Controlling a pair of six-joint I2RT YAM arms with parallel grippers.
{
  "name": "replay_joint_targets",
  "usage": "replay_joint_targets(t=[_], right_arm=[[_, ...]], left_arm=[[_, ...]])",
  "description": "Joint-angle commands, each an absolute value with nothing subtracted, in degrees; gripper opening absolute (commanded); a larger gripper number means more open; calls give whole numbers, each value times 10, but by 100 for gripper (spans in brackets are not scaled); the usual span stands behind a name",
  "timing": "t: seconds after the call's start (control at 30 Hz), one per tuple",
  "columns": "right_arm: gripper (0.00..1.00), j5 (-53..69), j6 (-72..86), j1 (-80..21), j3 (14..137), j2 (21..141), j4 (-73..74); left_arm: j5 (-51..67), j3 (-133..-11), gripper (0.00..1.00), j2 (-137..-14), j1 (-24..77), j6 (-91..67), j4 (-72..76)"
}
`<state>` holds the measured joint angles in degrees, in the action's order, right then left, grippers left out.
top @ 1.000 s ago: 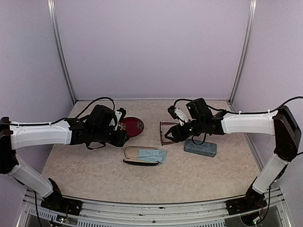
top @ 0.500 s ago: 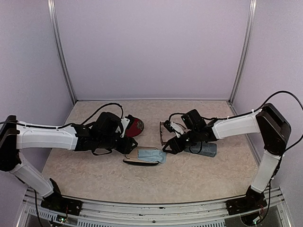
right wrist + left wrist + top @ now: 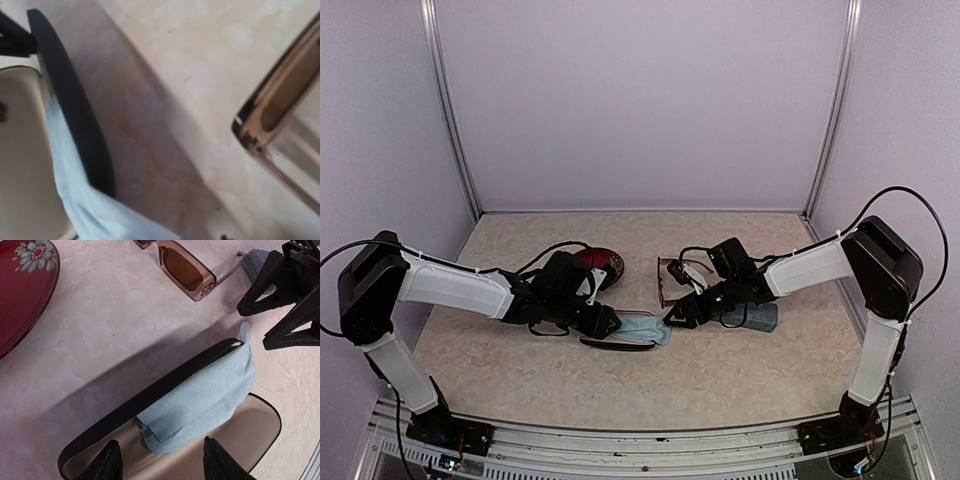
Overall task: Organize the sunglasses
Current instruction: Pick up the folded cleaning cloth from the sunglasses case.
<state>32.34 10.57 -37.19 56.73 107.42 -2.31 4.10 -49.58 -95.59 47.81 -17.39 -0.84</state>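
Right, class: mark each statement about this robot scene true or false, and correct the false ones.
1. The reddish-brown sunglasses lie on the table, held by neither gripper. True.
2. The left gripper is shut on the light-blue cloth. False: its fingers stand apart and the cloth is not gripped.
3. In the top view, the red flowered item lies left of the reddish-brown sunglasses. True.
4. The right gripper holds the grey-blue case. False: it is open and empty, and the case lies on the table.
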Motion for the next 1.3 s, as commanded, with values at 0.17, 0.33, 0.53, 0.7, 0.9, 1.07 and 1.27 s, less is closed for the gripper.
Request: replay_joint_targets(t=[0.17, 0.33, 0.53, 0.7, 0.9, 1.07, 1.27], right_arm=[[46, 366, 106, -363, 564, 1101, -54], [43, 369, 101, -361, 564, 1101, -55], [41, 370, 97, -359, 564, 1100, -52], [39, 372, 94, -358, 566, 1099, -50], [36, 377, 93, -357, 564, 1096, -46], [36, 380, 96, -357, 551, 1080, -51], [36, 386, 106, -357, 533, 1062, -58]], left_arm=[[67, -509, 50, -991, 467, -174, 33], [60, -525, 48, -1009, 467, -172, 34], [47, -537, 46, -1016, 468, -174, 35], [47, -545, 41, -1027, 469, -173, 34], [50, -553, 34, -1034, 474, -169, 28], [54, -555, 30, -1035, 475, -166, 27], [60, -558, 22, -1038, 476, -166, 26]])
